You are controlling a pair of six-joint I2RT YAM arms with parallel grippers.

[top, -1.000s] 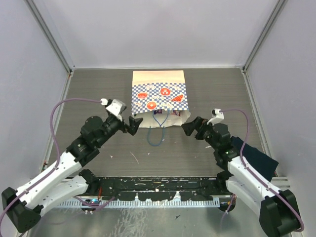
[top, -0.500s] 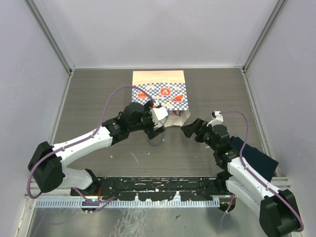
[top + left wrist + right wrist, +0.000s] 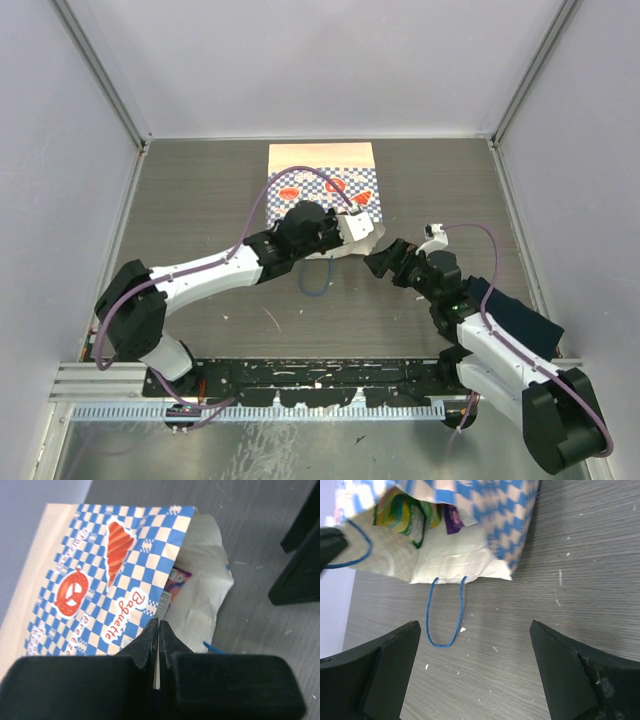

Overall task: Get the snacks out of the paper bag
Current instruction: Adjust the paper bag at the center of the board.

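The paper bag (image 3: pixel 320 165) lies flat at the table's far middle, its mouth toward the arms; in the left wrist view its blue-white checkered side (image 3: pixel 100 580) fills the left half. My left gripper (image 3: pixel 368 232) (image 3: pixel 158 622) is shut just in front of the bag's mouth, by the upper cord handle. Snacks show inside the mouth: a green-yellow packet (image 3: pixel 402 515), a purple one (image 3: pixel 452 520) and a purple-pink one (image 3: pixel 175 582). My right gripper (image 3: pixel 375 262) (image 3: pixel 475 630) stands open just right of the mouth, over bare table.
The bag's blue cord handle (image 3: pixel 315 280) (image 3: pixel 445 615) loops onto the table in front of the mouth. A dark navy folded cloth (image 3: pixel 520 315) lies at the right under the right arm. Grey walls close in the table on three sides.
My left arm swung from the left across to the bag's mouth and shut just in front of it. The right arm has barely moved and stays open.
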